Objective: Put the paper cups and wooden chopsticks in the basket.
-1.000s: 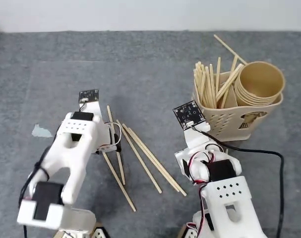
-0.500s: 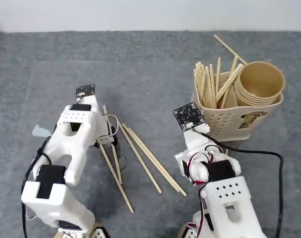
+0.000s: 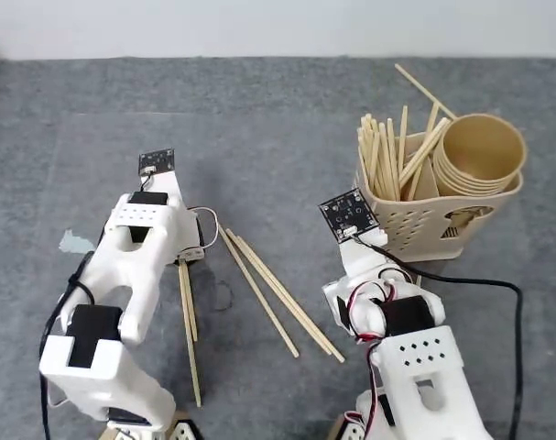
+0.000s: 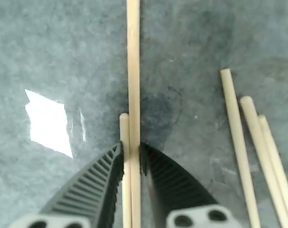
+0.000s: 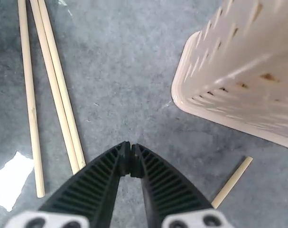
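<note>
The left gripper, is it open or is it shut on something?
Shut on two chopsticks. In the left wrist view the left gripper has its fingers pressed against both sides of the pair.

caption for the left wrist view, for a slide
Left hand shut on two wooden chopsticks, three more chopsticks lying loose on the grey table alongside.

High camera looks down over the grey mat (image 3: 278, 119); wrist cameras face it closely (both catch the loose chopsticks (image 5: 59, 95)).
</note>
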`<state>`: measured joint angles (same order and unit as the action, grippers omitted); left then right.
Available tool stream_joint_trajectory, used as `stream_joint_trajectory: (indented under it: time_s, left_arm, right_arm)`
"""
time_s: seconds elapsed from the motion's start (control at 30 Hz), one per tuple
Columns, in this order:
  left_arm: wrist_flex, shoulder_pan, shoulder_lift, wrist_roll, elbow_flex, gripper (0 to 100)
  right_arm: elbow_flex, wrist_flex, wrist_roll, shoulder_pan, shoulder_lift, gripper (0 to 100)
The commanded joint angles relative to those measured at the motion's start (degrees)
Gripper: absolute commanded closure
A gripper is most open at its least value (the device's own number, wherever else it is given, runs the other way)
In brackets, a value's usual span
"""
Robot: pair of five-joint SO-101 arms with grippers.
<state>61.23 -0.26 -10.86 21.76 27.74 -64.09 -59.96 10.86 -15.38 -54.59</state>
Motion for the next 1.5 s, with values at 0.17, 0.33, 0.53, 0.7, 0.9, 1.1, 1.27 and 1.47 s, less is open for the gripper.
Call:
stream_joint_trajectory:
  time_s: [0.17,0.33,0.53,0.7,0.9,1.1,1.27,1.47]
  left_arm:
    - [8.4,-0.2,0.5,0.5,-7.8,99]
    - [13.5,-0.2,0.5,0.5,-12.4,99]
    - [13.2,-0.4,-0.1,0.4,-12.2,99]
    - [12.1,-0.4,0.0,0.3,-11.3,99]
    - [5.2,-0.2,-0.1,0.4,-6.3,99]
    - [-0.7,-0.3,-0.2,0.4,-0.8,98]
    - [-0.7,-0.3,-0.2,0.4,-0.7,97]
    - [-0.1,-0.2,-0.2,0.5,-0.3,78]
  right_arm:
    - [0.4,0.8,-0.7,0.1,-1.0,98.9]
    - [0.4,0.8,-0.7,0.1,-1.0,98.9]
    - [0.4,0.8,-0.6,0.2,-1.0,98.9]
    - [0.4,0.8,-0.6,0.2,-1.0,98.9]
    - [0.4,0.7,-0.6,0.2,-1.0,98.9]
    - [0.4,0.7,-0.6,0.1,-1.0,98.9]
    - [0.4,0.6,-0.7,0.0,-1.0,98.9]
    - [0.4,0.5,-0.7,0.0,-1.0,98.9]
